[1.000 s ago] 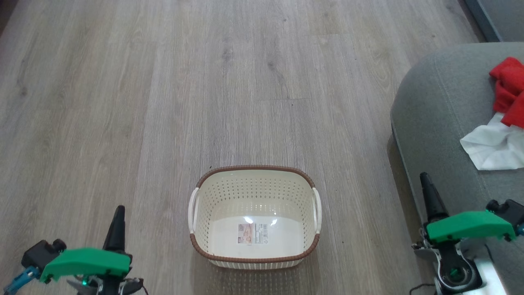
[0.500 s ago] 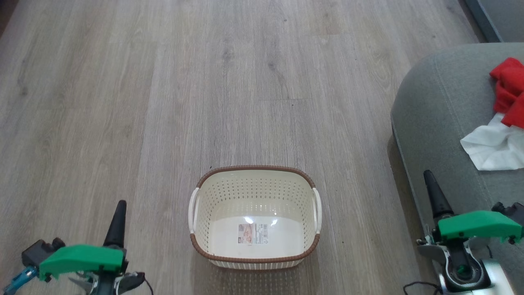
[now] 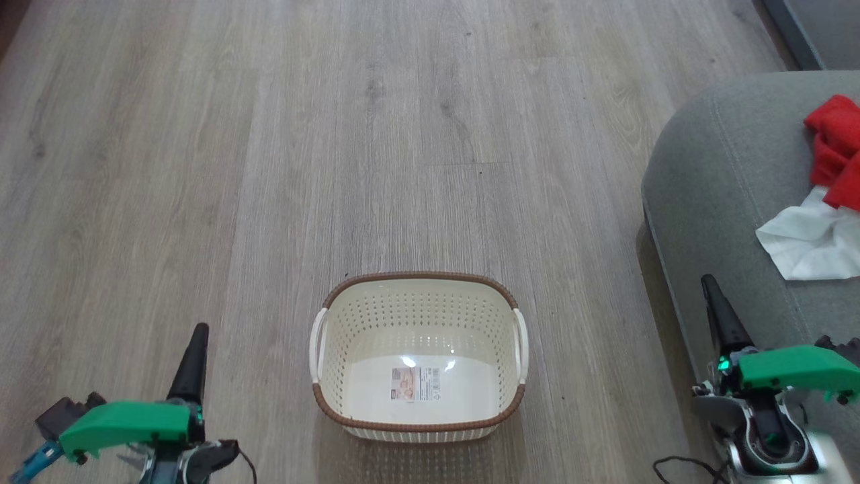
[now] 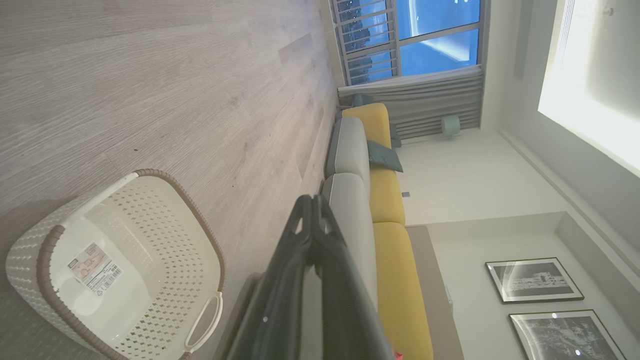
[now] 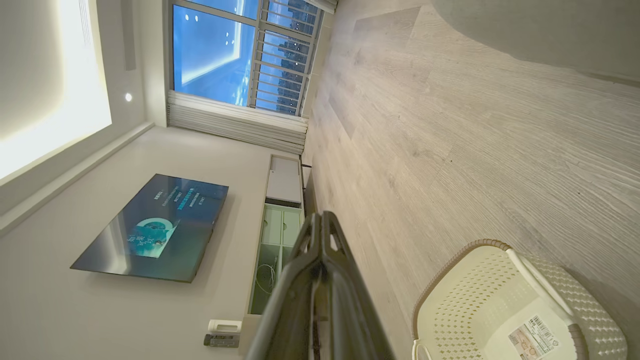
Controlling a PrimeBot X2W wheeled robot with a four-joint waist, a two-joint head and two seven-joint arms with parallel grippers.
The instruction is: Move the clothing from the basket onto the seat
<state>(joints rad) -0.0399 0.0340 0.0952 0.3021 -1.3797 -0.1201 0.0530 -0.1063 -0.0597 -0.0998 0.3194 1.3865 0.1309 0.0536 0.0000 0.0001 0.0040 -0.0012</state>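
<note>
Your left tool (image 3: 199, 333) stands at the lower left of the head view and your right tool (image 3: 709, 282) at the lower right, each beneath a bright green wrist cover (image 3: 127, 423). Both are closed: in each wrist view the two long dark fingers meet at the tips with nothing between them. Between the two tools, well apart from both, the small cream perforated plastic basket (image 3: 416, 277) sits upright on the grey wood-plank floor (image 3: 336, 134), with a brown woven-look rim, a white handle on each side and a printed label (image 3: 415, 384) on its glossy bottom. The large grey-green upholstered seat (image 3: 725, 181) takes the right side of the head view, apart from the basket. The clothing you are moving lies on that seat at the picture's right edge: the bright red garments (image 3: 833, 141) are bunched together, and the thin white garment (image 3: 809, 242) spreads out just nearer to you, touching the red. The right tool's tip shows against the seat's rounded front edge; you cannot tell from here whether it touches the fabric.
</note>
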